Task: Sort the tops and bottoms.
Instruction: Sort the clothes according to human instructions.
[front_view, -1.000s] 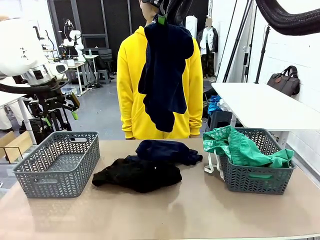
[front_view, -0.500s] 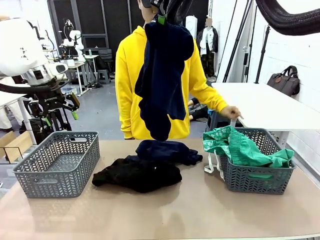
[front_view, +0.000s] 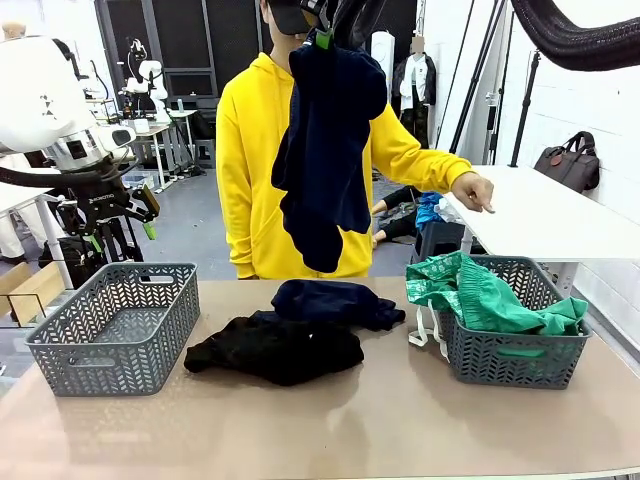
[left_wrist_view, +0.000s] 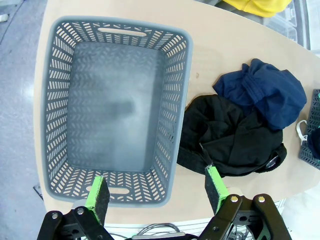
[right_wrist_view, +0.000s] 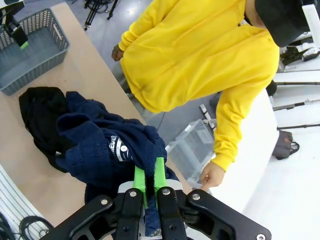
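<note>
Left arm (front_view: 45, 100): enters from the left side, wrist angled downward, above table level. Left gripper (left_wrist_view: 156, 187): jaws spread wide, nothing between the green pads (left_wrist_view: 97, 194) (one pad stands at each side of the wrist view). Right gripper (front_view: 322, 32): raised high at top centre, jaws pressed together on a navy garment (front_view: 325, 150), which hangs below it.

A white side table (front_view: 530, 210) stands beside a white brick wall (front_view: 603, 100).
</note>
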